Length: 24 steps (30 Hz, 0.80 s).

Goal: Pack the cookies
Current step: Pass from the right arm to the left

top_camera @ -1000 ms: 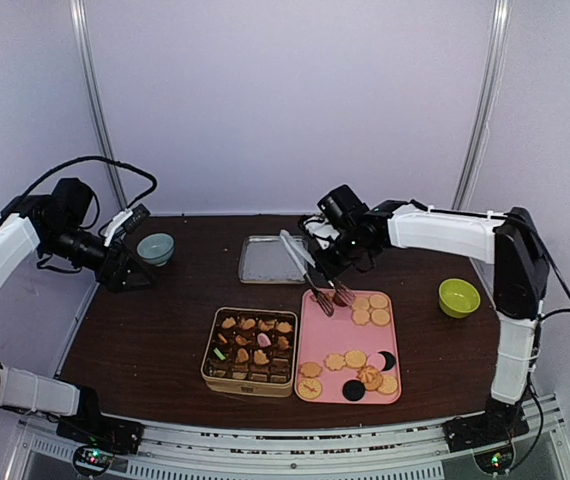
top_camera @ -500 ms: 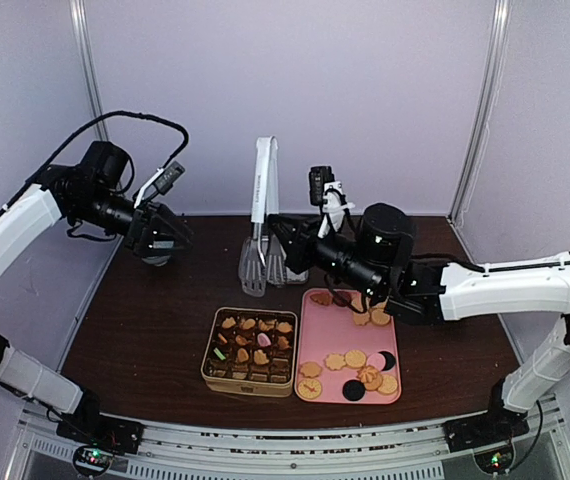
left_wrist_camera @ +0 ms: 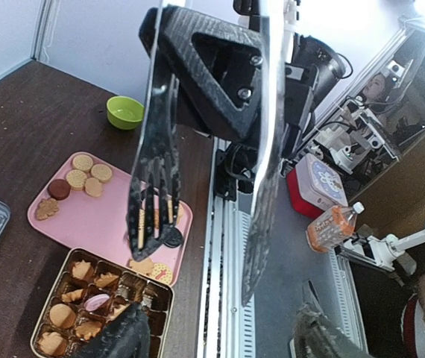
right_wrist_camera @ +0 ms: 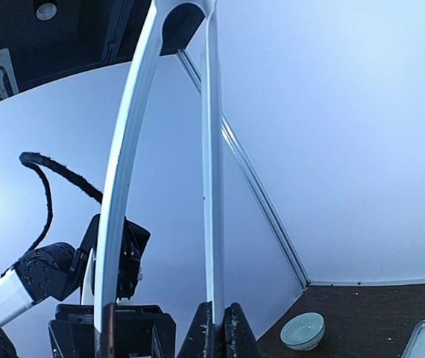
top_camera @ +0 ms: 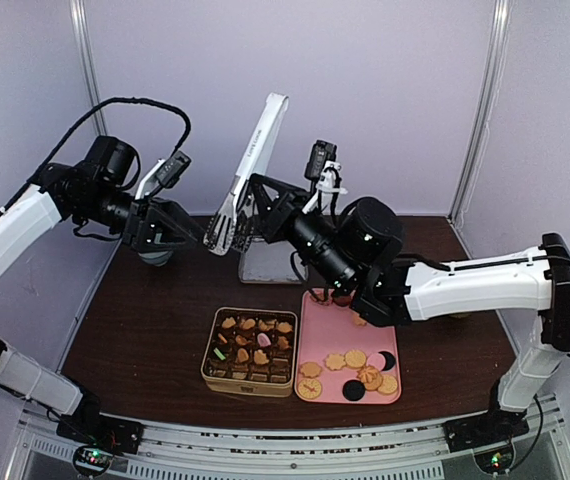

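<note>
The right gripper (top_camera: 253,195) is clamping the long silver metal tongs (top_camera: 261,138) aloft, the left gripper (top_camera: 191,233) is gaping beside their tips, and small tan cookies (top_camera: 356,358) are lying on the pink rectangular tray (top_camera: 319,335).

box (top_camera: 248,386) left of tray (top_camera: 321,330) | cookies (top_camera: 370,377) on tray | pan (top_camera: 265,268) behind box

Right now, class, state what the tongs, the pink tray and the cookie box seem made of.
The tongs: polished metal, mirror-bright arms. The pink tray: probably matte plastic, flat uniform colour. The cookie box: likely tin, golden sheen on its wall.
</note>
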### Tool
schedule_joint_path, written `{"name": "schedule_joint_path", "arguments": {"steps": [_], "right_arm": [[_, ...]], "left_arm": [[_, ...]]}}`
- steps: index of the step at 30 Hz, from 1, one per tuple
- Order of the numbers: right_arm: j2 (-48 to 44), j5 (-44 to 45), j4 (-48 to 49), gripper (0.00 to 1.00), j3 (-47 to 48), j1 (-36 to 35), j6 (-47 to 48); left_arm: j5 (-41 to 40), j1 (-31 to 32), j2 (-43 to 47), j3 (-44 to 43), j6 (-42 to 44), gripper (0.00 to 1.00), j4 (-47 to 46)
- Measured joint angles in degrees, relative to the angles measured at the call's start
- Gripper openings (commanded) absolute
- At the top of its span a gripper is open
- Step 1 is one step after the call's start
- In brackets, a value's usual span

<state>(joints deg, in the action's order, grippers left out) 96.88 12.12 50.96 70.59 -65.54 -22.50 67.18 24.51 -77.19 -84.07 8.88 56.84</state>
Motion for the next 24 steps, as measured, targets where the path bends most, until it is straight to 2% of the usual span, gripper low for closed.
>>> {"name": "schedule_joint_path", "arguments": {"steps": [6, 9, 15, 16, 17, 19, 24], "right_arm": [[3.3, 0.0, 1.1, 0.00, 3.6, -0.1, 0.2], [4.5, 0.0, 1.0, 0.00, 4.4, -0.2, 0.5], [6.1, -0.7, 1.1, 0.00, 6.0, -0.3, 1.1], [6.4, -1.0, 1.2, 0.00, 6.4, -0.5, 1.1], [6.6, -1.5, 1.3, 0.03, 6.8, -0.6, 1.1], [7.1, -2.1, 1.5, 0.12, 7.5, -0.8, 1.0], [6.8, -5.0, 0.5, 0.72, 7.2, -0.5, 1.0]], "left_arm": [[3.0, 0.6, -0.2, 0.0, -0.2, 0.55, -0.1], [4.2, 0.7, -0.3, 0.0, -0.5, 0.46, -0.2], [5.5, 0.7, -0.3, 0.3, -1.0, 0.06, -0.4], [5.5, 0.7, -0.3, 0.4, -0.8, 0.01, -0.5], [5.5, 0.7, -0.4, 0.5, -0.7, 0.00, -0.5], [6.2, 0.7, -0.6, 0.8, -0.6, 0.00, -0.7], [6.3, 1.0, -0.8, 0.8, 0.5, 0.00, 0.0]]}}
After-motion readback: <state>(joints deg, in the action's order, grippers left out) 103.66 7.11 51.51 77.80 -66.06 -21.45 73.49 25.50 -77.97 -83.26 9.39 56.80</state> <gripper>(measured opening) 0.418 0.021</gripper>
